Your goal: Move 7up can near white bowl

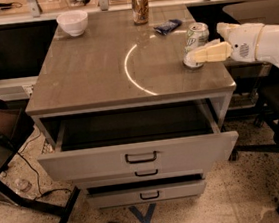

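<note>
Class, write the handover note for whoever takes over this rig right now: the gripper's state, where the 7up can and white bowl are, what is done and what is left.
Gripper: at the right side of the table, level with the upper part of the 7up can. It is open and holds nothing.
7up can: upright near the table's right edge.
White bowl: back left corner, far from the can.
Done: the gripper is at the can; the can is not yet moved.
Left: secure the can, carry it to the back left and set it beside the bowl, probably keeping clear of the brown-gold can and blue packet.
</note>
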`<action>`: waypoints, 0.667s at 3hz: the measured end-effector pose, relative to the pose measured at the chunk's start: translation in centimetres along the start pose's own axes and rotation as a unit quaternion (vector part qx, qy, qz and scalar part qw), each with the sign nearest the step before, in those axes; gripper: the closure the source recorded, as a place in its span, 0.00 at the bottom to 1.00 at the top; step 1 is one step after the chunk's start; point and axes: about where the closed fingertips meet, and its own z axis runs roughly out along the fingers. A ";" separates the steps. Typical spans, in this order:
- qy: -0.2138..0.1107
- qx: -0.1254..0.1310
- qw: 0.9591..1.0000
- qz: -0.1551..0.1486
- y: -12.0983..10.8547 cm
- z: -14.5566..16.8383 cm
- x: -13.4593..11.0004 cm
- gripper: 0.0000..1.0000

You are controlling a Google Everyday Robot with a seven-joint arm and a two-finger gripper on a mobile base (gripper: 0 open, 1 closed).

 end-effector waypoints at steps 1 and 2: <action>-0.053 -0.018 0.998 -0.004 -0.5 2.6 -0.5 0.01; -0.077 -0.028 0.996 -0.024 -0.9 4.4 -1.1 0.23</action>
